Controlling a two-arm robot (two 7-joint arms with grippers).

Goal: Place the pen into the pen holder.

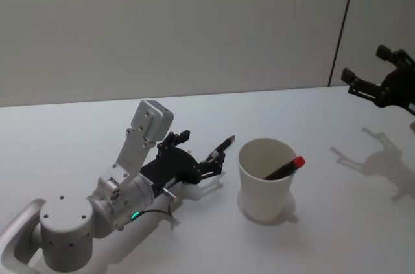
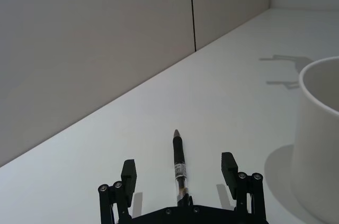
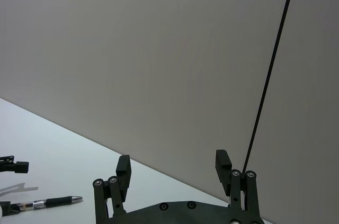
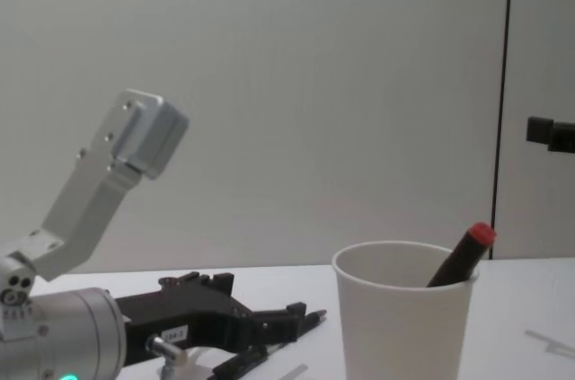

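The left gripper (image 2: pixel 178 164) sits low over the table (image 1: pixel 78 131), just left of the pen holder (image 1: pixel 264 186). Its fingers (image 2: pixel 128 173) stand apart, 1 on each side of the pen (image 1: pixel 222 146), and neither touches it. The pen lies flat on the table between them, its tip pointing away from the wrist toward the far wall, near the cup but not against it.

By my reading the grasp is not yet made. What is left is closing on the pen, lifting it, carrying it over the rolled rim and letting it drop in.

The holder stands upright and already has a red-capped pen (image 1: pixel 285 168) leaning inside, its red end poking above the rim on the right side.

The right gripper (image 3: pixel 173 160) hangs raised at the far right, well apart from the cup, its fingers spread and empty.

Counted: 2 pens (1 on the table, 1 in the cup), 1 pen holder, 2 grippers.
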